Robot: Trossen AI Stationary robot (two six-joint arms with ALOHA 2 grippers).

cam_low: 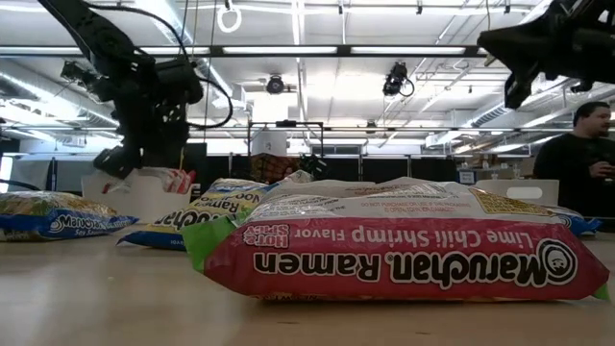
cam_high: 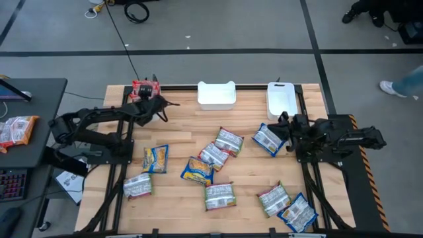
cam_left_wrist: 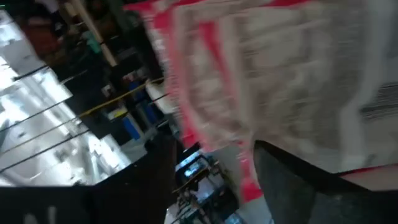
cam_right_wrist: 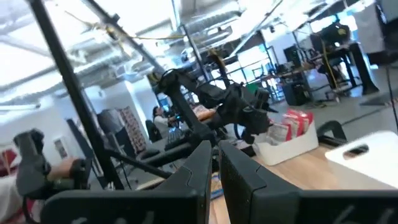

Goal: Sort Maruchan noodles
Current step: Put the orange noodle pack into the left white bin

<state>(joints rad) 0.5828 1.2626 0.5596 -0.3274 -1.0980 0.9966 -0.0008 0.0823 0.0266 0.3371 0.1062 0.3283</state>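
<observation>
Maruchan noodles (cam_high: 213,154) are scattered over the wooden table (cam_high: 178,129); one red packet (cam_high: 145,87) is being released by the left gripper (cam_high: 147,92) at the far-left corner. The right gripper (cam_right_wrist: 216,155) is held closed, empty, near the right bin (cam_high: 281,98).

— What surrounds the bench (cam_high: 192,125)?
— A grey floor (cam_high: 218,26) marked with dark tape lines (cam_high: 310,26), and a black cable (cam_high: 137,11) coiled beyond the far edge.
— And overhead?
— Long strip lights (cam_low: 298,50) under a white ceiling with exposed ducts (cam_low: 38,77). A dark desk (cam_high: 26,132) stands beside the bench's left edge; a person (cam_low: 584,154) stands far right.
</observation>
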